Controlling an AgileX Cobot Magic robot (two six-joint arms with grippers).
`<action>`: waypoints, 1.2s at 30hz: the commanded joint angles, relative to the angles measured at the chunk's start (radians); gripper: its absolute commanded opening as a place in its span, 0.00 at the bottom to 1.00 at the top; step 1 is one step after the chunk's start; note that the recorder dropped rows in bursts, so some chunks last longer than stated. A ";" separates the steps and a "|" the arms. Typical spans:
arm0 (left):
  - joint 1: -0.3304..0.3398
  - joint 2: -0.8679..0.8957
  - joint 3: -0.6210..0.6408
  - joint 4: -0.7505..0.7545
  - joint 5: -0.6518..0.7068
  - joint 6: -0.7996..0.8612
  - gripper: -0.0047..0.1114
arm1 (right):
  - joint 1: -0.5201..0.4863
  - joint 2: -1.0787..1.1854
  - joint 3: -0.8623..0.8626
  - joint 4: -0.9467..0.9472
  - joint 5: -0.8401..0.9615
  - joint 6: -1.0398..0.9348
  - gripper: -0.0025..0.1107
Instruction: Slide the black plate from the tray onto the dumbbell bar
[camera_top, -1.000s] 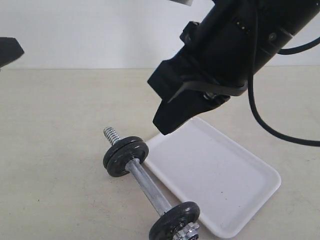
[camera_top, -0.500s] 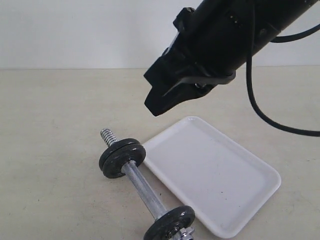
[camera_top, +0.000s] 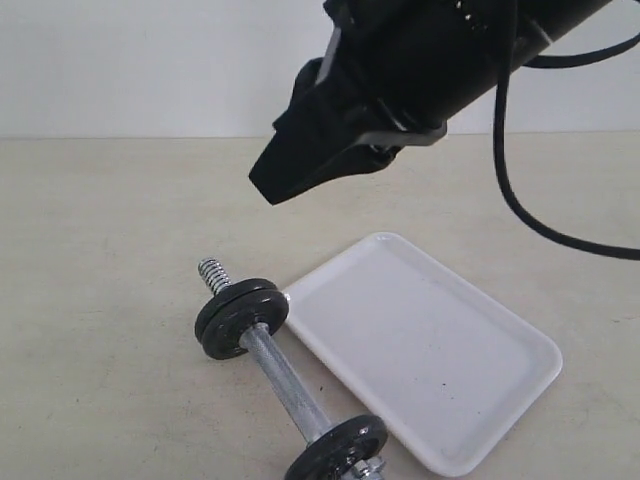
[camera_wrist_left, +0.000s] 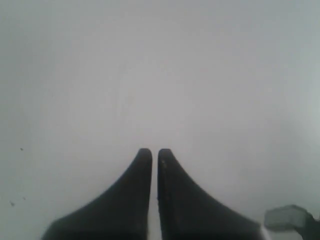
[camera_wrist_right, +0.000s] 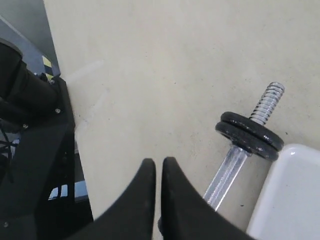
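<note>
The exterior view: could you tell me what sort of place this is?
Probably a lab robot test bench: a plain beige tabletop, a blank white wall, and a black cabled robot arm above a dumbbell and tray.

Dumbbell's near disc (camera_top: 322, 450) — cropped at edge

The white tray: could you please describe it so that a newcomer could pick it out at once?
On the beige table, look right of the chrome dumbbell bar in the exterior view. The tray lies flat there. It is the only white, rectangular thing, glossy with rounded corners and a low rim.
</note>
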 joint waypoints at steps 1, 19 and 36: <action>-0.003 -0.022 0.114 -0.096 0.053 -0.005 0.08 | -0.003 -0.069 -0.003 0.016 -0.020 -0.037 0.02; -0.003 -0.022 0.423 -0.171 -0.087 -0.150 0.08 | -0.003 -0.546 -0.003 -0.022 -0.081 -0.071 0.02; -0.003 -0.022 0.530 -0.227 -0.112 -0.150 0.08 | -0.003 -0.752 -0.003 -0.052 -0.010 -0.005 0.02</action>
